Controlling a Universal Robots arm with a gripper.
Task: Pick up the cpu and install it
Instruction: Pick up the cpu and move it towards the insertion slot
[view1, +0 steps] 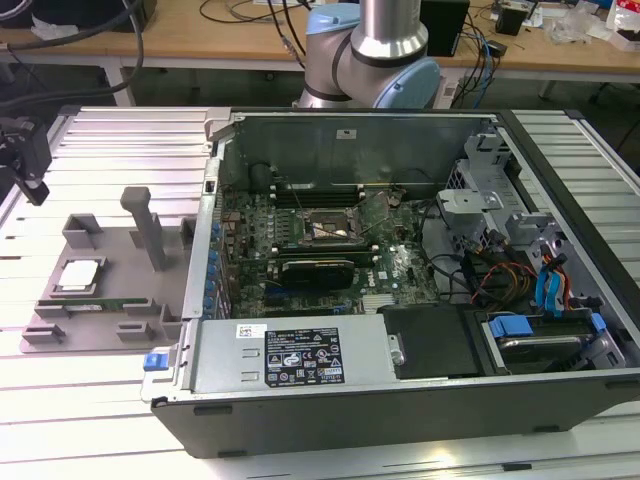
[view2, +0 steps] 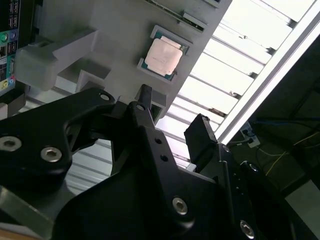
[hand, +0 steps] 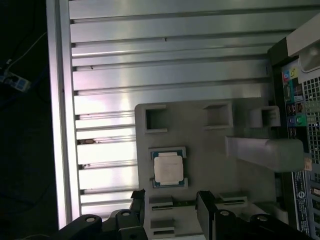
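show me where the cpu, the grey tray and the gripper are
cpu (hand: 167, 168), first wrist view, middle of its silver top.
grey tray (hand: 207, 147), first wrist view, bare flat surface beside the cpu.
gripper (hand: 171, 195), first wrist view, midway between its open fingertips.

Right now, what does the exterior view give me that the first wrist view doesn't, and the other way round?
Exterior view adds: the inside of the open computer case, with the motherboard socket, the graphics card and the arm's base behind it.
First wrist view adds: the gripper, open and empty, close to the cpu.
Both: the cpu lying in the grey tray on the slatted table, not yet picked up.
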